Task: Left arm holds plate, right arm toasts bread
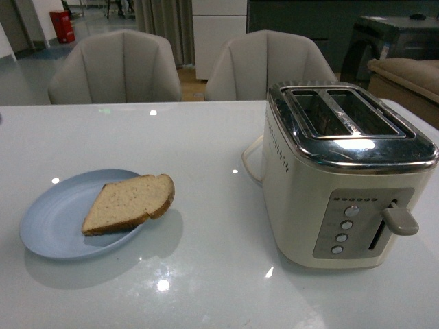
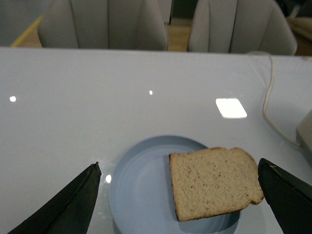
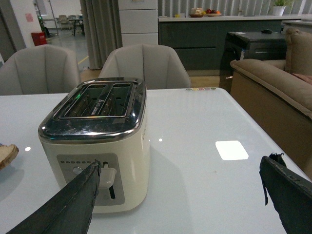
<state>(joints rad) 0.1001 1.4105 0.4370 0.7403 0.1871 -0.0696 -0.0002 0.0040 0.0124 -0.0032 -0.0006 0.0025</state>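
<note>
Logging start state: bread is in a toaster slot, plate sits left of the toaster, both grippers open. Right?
Not the bread: it lies on the plate, and both slots of the toaster are empty, as the front view shows. The plate does sit left of the toaster, and the left gripper and right gripper are both open.

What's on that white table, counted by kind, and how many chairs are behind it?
Plate: 1
Bread slice: 1
Toaster: 1
Chairs: 2
Total: 5
</note>
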